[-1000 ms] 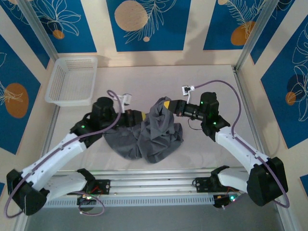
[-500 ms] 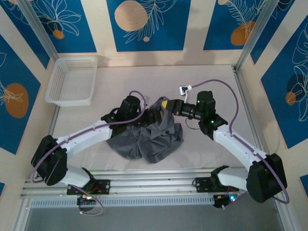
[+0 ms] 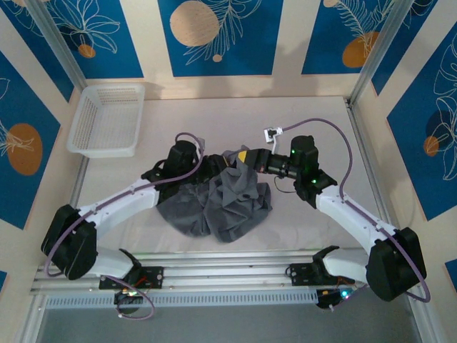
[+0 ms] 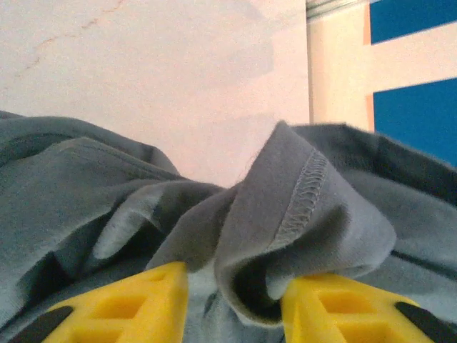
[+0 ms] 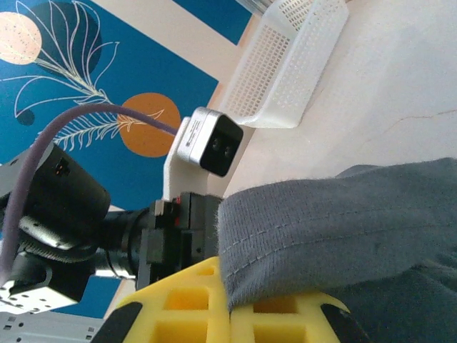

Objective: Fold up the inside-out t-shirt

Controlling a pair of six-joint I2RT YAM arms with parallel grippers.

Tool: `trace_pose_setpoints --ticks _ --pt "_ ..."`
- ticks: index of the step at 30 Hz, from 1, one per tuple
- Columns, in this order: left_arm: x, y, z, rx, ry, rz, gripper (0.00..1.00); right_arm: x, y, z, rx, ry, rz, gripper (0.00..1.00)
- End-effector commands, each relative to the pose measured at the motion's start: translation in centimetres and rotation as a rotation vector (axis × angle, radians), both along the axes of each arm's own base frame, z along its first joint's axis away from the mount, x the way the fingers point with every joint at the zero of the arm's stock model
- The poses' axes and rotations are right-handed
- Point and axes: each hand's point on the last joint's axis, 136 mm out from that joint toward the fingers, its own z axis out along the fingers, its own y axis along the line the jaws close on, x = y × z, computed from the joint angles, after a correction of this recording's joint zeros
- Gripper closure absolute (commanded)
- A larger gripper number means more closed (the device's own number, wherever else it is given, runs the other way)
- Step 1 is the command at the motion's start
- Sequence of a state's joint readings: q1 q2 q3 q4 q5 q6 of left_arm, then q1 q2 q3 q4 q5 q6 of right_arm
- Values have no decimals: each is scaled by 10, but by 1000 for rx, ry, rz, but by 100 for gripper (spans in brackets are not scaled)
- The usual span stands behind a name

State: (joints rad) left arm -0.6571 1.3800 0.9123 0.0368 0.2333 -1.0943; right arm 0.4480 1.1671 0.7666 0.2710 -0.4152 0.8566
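Lying crumpled just beneath the left gripper (image 3: pixel 216 164) and the right gripper (image 3: pixel 243 156), spread nearward from both: inside-out t-shirt (image 3: pixel 221 204), slate grey. The heap's long axis runs side to side; collar direction cannot be told. Right gripper: jaws clamped on a stitched hem, holding that edge raised. Left gripper: jaws narrowly apart, a hemmed fold between its fingers (image 4: pixel 143 300); grip cannot be told.

Bright, even light is coming from overhead, laying only faint, soft shadows beside the arms on the pale tabletop (image 3: pixel 214 118). The overhead view is looking slightly soft. At the left wrist, the t-shirt (image 4: pixel 307 193) seam is showing crisp while its deep folds are sinking into shadow. At the right wrist, the white basket (image 5: pixel 285 64) is nearly washing out.
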Motion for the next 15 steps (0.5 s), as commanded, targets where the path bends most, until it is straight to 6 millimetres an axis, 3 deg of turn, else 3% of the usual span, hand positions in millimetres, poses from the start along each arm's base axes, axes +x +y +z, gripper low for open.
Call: trace_pose_setpoints --ticks 1,6,9,12,13,15 --pt "2 0 19 -16 -56 -16 75 -5 3 17 22 -38 22 100" --pt "-1 -1 33 -28 -93 -59 100 0 -4 8 28 -7 -13 100" --pt "-3 12 49 -13 -142 -69 100 13 -36 -14 2 -16 -92 100" --pt "-5 33 67 16 -212 -56 100 27 -85 -68 -132 -74 -204 98" --pt "-6 37 72 17 -231 -61 100 23 -90 -75 -147 -95 -183 94" --pt "-13 35 82 9 -274 -123 100 1 -81 -69 -148 -175 -62 79"
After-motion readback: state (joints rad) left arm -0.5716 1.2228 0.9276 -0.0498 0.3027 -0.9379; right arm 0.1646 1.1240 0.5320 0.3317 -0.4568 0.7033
